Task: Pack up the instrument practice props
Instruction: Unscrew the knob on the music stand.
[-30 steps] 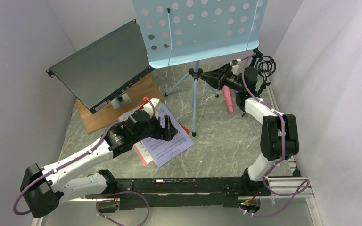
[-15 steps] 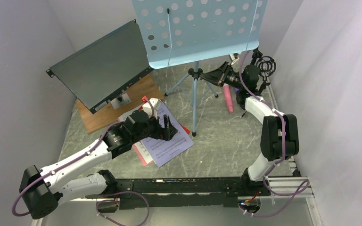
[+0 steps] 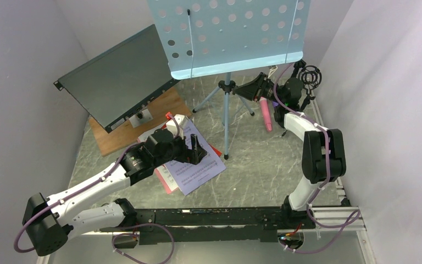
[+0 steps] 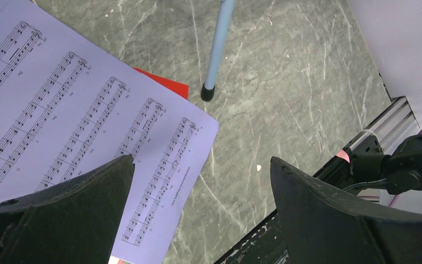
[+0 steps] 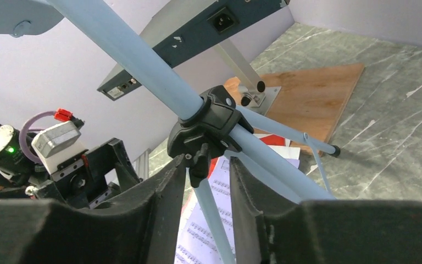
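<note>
The light-blue perforated music rack stands on its tripod at the back. My right gripper reaches in from the right to the black tripod hub. Its jaws stand narrowly open around the hub's black knob, with a gap on one side. Behind that arm a pink microphone lies on the table, and a black mic support stands by the wall. My left gripper hovers wide open and empty over the lavender sheet-music page. A red page lies beneath it.
A large dark flat metal box leans on a wooden board at the back left. Grey walls close in left, right and behind. One tripod foot rests just beyond the pages. The arms' black mounting rail runs along the near edge.
The music rack's perforated top has shifted left in the top view. The right wrist has moved slightly at the hub. The left arm has stayed still.
</note>
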You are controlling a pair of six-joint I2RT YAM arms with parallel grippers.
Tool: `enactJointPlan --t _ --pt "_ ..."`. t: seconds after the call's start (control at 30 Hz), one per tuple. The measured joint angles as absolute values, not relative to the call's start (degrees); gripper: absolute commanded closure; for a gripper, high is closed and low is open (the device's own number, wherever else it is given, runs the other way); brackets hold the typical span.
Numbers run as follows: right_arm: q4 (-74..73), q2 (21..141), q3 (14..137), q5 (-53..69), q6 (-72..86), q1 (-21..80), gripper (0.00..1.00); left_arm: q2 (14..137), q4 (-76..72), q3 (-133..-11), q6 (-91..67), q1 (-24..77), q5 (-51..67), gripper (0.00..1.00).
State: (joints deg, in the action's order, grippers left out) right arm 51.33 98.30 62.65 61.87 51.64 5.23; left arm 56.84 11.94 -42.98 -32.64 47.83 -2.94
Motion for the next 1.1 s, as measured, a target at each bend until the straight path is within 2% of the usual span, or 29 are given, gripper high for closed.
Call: enactJointPlan --t 0.53,0.9,1.1 --pt "66.9 101.3 56.9 58.5 66.4 3.0 0.34 56.8 12.0 -43.0 -32.6 47.8 -3.0 0.01" --pt "70.7 98.3 49.2 55.9 70.8 2.4 0.3 56.8 12.0 -43.0 -32.6 47.8 -3.0 0.01" --pt "69.8 87.3 41.4 55.5 61.2 3.0 0.32 56.9 12.0 -43.0 -32.6 47.8 -3.0 0.01"
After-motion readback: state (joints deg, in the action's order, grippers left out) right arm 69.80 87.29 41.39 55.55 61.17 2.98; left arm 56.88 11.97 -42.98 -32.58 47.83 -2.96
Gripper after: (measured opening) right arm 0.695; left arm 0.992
